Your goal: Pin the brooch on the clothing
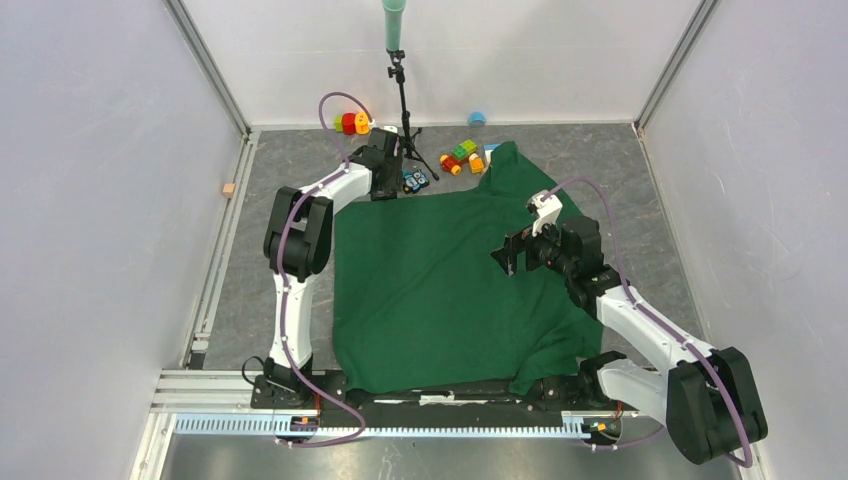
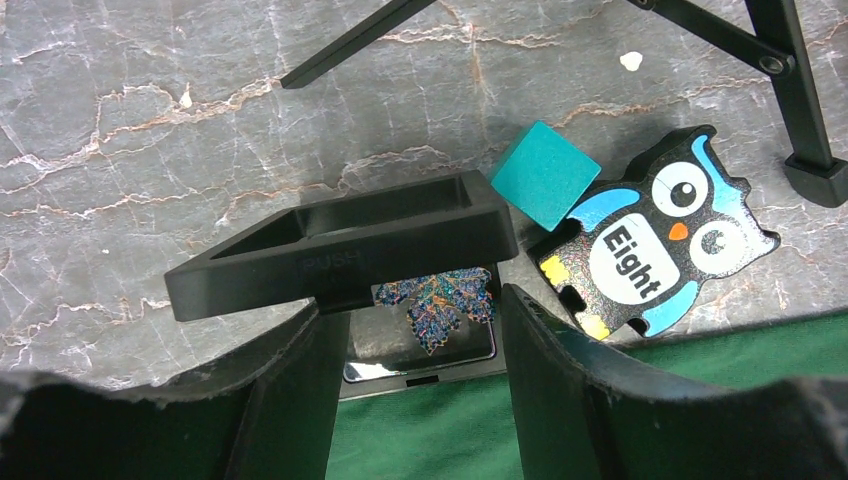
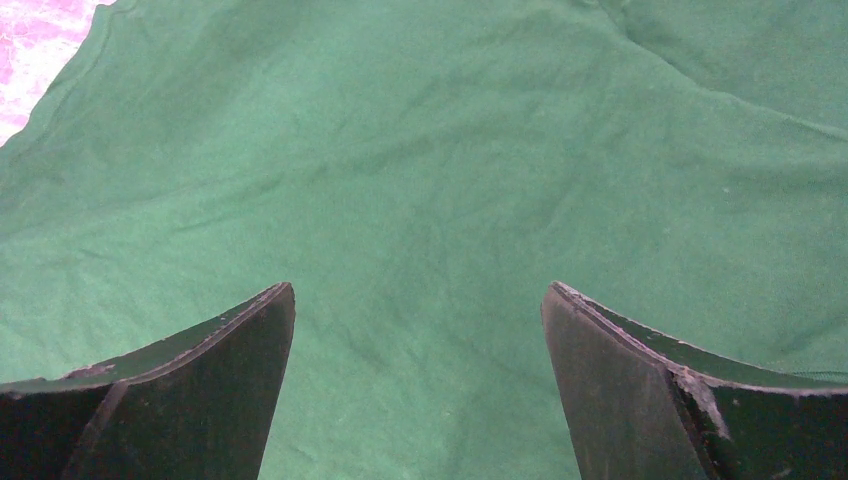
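Observation:
The dark green T-shirt [image 1: 440, 290] lies spread flat across the table. At its far left edge stands a small open black box [image 2: 340, 245]. Inside lies the brooch [image 2: 440, 305], here a tiny glittery blue leaf-shaped pin. My left gripper [image 2: 412, 305] is open, with a finger on each side of the box's base, over the shirt's edge [image 2: 430, 430]; in the top view the left gripper [image 1: 385, 165] hides the box. My right gripper [image 1: 515, 255] is open and empty above the shirt's right part, with only green fabric [image 3: 420, 150] between its fingers [image 3: 230, 350].
A glittery owl piece marked "Eight" [image 2: 650, 240] and a teal cube [image 2: 545, 175] lie right of the box. A black tripod [image 1: 405, 110] stands behind them, one leg [image 2: 800, 90] close by. Coloured toy blocks [image 1: 462, 157] and red-yellow blocks [image 1: 354, 123] sit at the back.

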You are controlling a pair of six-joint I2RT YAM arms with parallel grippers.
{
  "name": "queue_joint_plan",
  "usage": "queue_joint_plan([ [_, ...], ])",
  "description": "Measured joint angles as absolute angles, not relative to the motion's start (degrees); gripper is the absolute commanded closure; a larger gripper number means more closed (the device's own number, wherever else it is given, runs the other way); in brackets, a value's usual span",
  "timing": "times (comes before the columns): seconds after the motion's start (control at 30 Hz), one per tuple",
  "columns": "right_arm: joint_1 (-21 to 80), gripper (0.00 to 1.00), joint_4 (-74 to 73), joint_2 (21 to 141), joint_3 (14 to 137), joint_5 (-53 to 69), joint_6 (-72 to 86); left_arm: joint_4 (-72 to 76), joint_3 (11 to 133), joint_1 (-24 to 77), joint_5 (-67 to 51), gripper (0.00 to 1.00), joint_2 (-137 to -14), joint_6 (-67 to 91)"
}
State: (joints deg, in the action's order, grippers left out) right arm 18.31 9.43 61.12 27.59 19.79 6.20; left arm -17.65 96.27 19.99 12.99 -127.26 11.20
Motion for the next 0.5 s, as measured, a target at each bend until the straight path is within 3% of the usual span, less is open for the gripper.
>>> queue_joint_plan([
  [0.5,18.2,0.02,9.4,61.1,27.6,20.6,6.2,-18.7,97.4,20.0,12.3,0.41,-127.9,11.2],
])
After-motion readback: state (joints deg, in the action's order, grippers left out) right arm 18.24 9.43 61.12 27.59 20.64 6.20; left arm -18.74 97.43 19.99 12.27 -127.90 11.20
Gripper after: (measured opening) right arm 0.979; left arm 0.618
